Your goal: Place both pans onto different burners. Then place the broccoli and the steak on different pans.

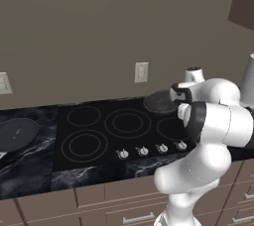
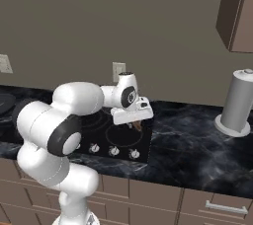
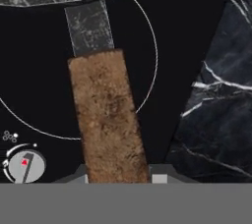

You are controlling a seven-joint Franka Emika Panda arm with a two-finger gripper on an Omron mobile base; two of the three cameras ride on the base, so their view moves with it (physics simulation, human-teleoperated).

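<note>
A white robot arm reaches over a black glass cooktop. Its gripper is clenched around the brown wooden handle of the speckled grey pan, above the back right burner. The plain black pan rests on the marble counter, left of the cooktop.

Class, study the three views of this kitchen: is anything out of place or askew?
One thing: the black pan sits on the marble counter left of the cooktop, off every burner. The speckled pan is at the cooktop's back right, its wooden handle gripped by the claw. Nothing is spilled or damaged.
</note>
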